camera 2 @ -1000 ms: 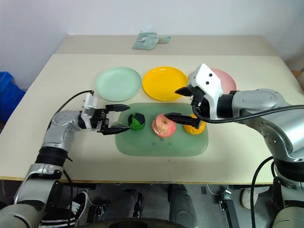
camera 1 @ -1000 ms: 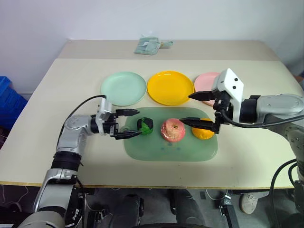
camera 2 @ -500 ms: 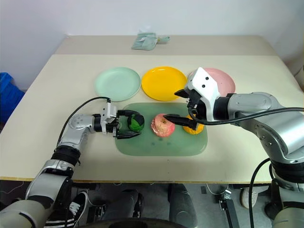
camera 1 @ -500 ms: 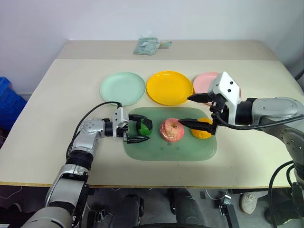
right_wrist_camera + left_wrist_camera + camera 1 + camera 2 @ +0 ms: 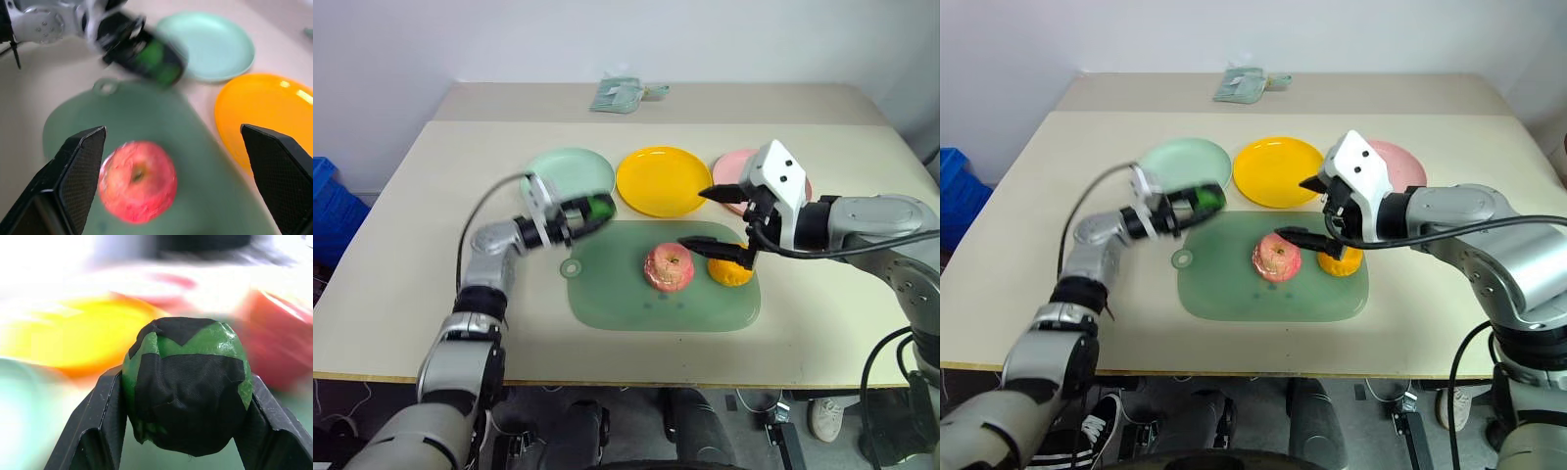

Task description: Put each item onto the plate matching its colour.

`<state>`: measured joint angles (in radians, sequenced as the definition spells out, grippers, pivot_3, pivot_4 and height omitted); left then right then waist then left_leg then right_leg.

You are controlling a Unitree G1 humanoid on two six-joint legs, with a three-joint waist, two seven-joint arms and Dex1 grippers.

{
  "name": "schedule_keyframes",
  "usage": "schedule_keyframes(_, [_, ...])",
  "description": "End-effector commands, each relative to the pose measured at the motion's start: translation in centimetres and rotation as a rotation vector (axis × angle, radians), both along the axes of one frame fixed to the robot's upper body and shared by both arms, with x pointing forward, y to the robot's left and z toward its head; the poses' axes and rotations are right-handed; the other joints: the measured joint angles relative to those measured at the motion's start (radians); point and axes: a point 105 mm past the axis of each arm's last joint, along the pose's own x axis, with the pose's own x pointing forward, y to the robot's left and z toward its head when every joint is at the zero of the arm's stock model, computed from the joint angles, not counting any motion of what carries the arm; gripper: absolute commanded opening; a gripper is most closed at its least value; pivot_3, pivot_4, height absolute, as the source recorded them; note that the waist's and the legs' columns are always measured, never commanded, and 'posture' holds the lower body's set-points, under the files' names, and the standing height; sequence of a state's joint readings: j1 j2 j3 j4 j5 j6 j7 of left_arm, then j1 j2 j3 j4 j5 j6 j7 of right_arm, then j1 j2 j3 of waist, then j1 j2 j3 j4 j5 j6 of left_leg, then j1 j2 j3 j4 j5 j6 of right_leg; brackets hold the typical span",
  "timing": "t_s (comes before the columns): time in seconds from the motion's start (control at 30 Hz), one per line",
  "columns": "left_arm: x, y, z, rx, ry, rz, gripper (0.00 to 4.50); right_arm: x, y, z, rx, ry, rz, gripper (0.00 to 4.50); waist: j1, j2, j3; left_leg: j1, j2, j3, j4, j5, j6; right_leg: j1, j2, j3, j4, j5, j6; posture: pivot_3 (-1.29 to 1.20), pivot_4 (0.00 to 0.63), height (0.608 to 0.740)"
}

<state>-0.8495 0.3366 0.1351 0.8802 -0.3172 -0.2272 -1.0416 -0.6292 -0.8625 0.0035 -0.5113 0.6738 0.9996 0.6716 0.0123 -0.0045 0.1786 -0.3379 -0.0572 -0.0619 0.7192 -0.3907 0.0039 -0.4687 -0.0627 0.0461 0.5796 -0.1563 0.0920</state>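
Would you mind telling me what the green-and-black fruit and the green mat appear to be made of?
Green-and-black fruit: probably glossy green plastic partly wrapped in matte black fabric tape; a woven texture shows on the black patches. It sits between the left gripper fingers.

Green mat: likely soft, translucent plastic or silicone; thin, flat, slightly see-through.

You can count three plates on the table (image 5: 431, 196): one mint green (image 5: 558, 176), one yellow (image 5: 664, 180), one pink (image 5: 736, 168). There are three toy fruits: one green-and-black (image 5: 599, 207), one pink (image 5: 670, 267), one orange (image 5: 731, 273). You also see one green mat (image 5: 646, 311) and one folded cloth (image 5: 625, 94).
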Motion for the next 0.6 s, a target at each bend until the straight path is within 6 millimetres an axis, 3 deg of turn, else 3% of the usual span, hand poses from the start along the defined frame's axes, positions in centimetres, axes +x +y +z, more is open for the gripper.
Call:
schedule_keyframes(0.03, [2.5,2.9,2.3,-0.168,0.021,0.236,2.73,2.7,0.1,1.9,0.062,-0.152,-0.112,4.50,-0.006,0.000,0.000,0.000,0.000,0.000,0.000,0.000,0.000,0.000,0.000,0.000,0.000,0.000,0.000,0.00,0.150,0.740])
schedule_keyframes(0.1, [3.4,3.5,2.2,-0.209,0.072,0.320,2.73,3.8,0.4,2.1,0.080,-0.187,-0.153,4.50,-0.008,0.000,-0.001,0.000,0.000,0.001,-0.001,0.003,-0.006,0.000,0.000,0.001,0.000,0.000,0.000,0.00,0.150,0.740])
schedule_keyframes(0.23, [4.0,3.5,1.1,-0.096,0.081,0.397,2.73,3.8,1.4,1.8,0.088,-0.197,-0.119,4.50,-0.008,0.000,-0.001,-0.003,-0.001,0.001,-0.003,0.003,-0.006,-0.003,0.000,0.001,0.000,0.000,0.000,0.00,0.150,0.740])
schedule_keyframes(0.37, [4.2,3.9,1.1,-0.055,0.064,0.442,4.18,3.6,1.4,1.6,0.061,-0.208,-0.107,4.50,-0.005,0.000,-0.001,-0.010,-0.002,0.000,-0.002,0.003,-0.006,-0.009,-0.001,0.000,0.000,0.000,0.000,0.00,0.150,0.740])
schedule_keyframes(0.4, [4.2,3.9,1.3,-0.066,0.058,0.435,4.45,3.5,1.4,1.5,0.061,-0.195,-0.100,4.50,-0.004,0.000,-0.001,-0.011,-0.003,0.000,-0.001,0.003,-0.006,-0.010,-0.001,0.000,0.000,0.000,0.000,0.00,0.150,0.740])
schedule_keyframes(0.53, [3.3,3.2,2.6,-0.113,0.055,0.282,4.45,2.0,1.5,0.6,0.074,-0.077,-0.014,4.50,-0.004,0.000,-0.001,-0.011,-0.003,0.000,-0.001,0.003,-0.006,-0.010,-0.001,0.000,0.000,0.000,0.000,0.00,0.150,0.740])
schedule_keyframes(0.6, [1.9,2.4,2.9,0.010,-0.033,0.173,4.45,1.0,1.6,0.1,0.042,-0.052,0.034,4.50,-0.007,0.001,-0.001,-0.011,-0.002,0.000,-0.001,0.003,-0.006,-0.010,-0.001,-0.001,0.000,0.000,0.000,0.00,0.150,0.740])
